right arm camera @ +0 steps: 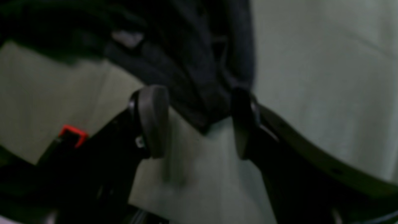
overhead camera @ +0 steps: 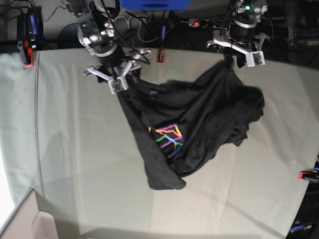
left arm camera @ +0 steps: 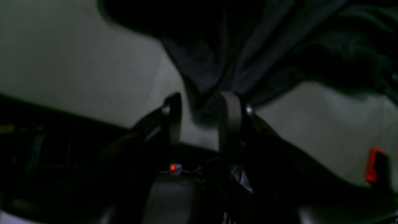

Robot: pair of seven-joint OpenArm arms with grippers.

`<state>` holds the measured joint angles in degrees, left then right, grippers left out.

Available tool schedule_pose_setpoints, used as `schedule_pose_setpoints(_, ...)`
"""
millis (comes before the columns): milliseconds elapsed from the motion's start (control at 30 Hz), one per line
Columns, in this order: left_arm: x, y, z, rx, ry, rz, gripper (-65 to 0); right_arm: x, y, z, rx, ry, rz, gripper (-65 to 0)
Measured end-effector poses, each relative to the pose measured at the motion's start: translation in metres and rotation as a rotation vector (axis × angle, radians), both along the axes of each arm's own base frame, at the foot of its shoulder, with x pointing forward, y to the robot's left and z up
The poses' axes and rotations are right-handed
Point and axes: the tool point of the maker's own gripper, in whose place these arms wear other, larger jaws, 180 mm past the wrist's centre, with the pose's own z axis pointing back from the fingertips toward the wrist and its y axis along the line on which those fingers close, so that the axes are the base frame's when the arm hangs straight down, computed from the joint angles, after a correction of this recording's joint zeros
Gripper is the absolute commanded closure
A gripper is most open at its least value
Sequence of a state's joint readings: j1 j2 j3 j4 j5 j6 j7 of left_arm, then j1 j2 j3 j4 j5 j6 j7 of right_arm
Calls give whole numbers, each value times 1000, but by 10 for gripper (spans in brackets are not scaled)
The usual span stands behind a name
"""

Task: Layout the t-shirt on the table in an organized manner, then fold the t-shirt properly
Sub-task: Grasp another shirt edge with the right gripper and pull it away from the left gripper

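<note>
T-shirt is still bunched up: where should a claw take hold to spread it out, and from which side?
Probably the loose rounded end of the t-shirt nearest the camera, approached from above over bare table. That end lies flat and free, while the far edge is bunched near both claws.

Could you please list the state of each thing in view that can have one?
T-shirt: rumpled on the table, graphic up, not laid flat, not folded.
Left gripper: jaws apart, shirt fabric between them.
Right gripper: jaws wide, a shirt edge between them, no squeeze visible.
Table: covered in pale creased cloth.
Clamp: fixed on the table edge.
</note>
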<state>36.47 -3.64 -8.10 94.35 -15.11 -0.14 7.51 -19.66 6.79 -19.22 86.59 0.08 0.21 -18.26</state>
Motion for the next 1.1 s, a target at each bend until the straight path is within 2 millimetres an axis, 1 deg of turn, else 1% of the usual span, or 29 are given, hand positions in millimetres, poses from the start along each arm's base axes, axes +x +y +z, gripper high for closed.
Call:
schedule_pose_setpoints(67, 6, -1, 9, -1, -26, -4, -198, 2, -1, -5, -4, 1, 1, -327)
schedule_pose_setpoints(167, 9, -2, 21, 1, -56, -6, -198, 7, -4, -8, -10, -7, -1, -323)
schedule_pose_setpoints(233, 11, -4, 30, 0, -77, -11, -198, 8, -5, -9, -10, -8, -4, -298)
schedule_pose_setpoints(267, 12, -4, 35, 0, -85, -12, -198, 8, -5, -8, -11, -10, -5, -270)
schedule_pose_setpoints(300, 14, -4, 40, 2, -100, -14, -198, 9, -7, -8, -12, -11, -10, -223)
schedule_pose_setpoints(333, 18, -5, 47, 2, -120, -14, -198, 10, -12, -9, -16, -10, -23, -150)
schedule_pose_setpoints(367, 21, -4, 52, 6, -136, -17, -198, 11, -19, -9, -17, -9, -47, -61)
schedule_pose_setpoints(400, 23, -1, 55, 12, -145, -17, -198, 13, -28, -8, -24, -14, -69, 0)
schedule_pose_setpoints(500, 29, 18, 61, 50, -166, 15, -199, 18, -54, -8, -46, -15, -135, -12)
schedule_pose_setpoints(533, 33, 25, 63, 61, -174, 24, -200, 19, -65, -8, -49, -15, -160, 0)
schedule_pose_setpoints(600, 42, 36, 68, 79, -193, 48, -219, 21, -98, -6, -76, -16, -241, 0)
schedule_pose_setpoints(667, 48, 46, 73, 100, -223, 64, -261, 22, -137, -2, -120, -13, -335, 0)
schedule_pose_setpoints(700, 47, 49, 70, 103, -213, 71, -288, 24, -153, 3, -135, -27, -372, 0)
schedule_pose_setpoints(767, 42, 52, 60, 101, -174, 79, -357, 36, -180, 22, -157, -79, -439, 0)
schedule_pose_setpoints(800, 42, 52, 59, 100, -172, 80, -387, 43, -189, 31, -160, -109, -464, 0)
schedule_pose_setpoints(867, 51, 52, 58, 100, -189, 83, -442, 59, -204, 52, -164, -180, -502, 0)
schedule_pose_setpoints(933, 60, 53, 53, 96, -192, 86, -470, 69, -209, 61, -164, -211, -518, 0)
schedule_pose_setpoints(967, 63, 52, 49, 90, -192, 89, -478, 70, -209, 63, -164, -217, -517, 0)
schedule_pose_setpoints(1033, 65, 53, 39, 84, -169, 97, -477, 64, -207, 58, -163, -199, -516, 0)
schedule_pose_setpoints(1100, 66, 42, 29, 70, -141, 73, -478, 56, -207, 51, -167, -168, -516, 0)
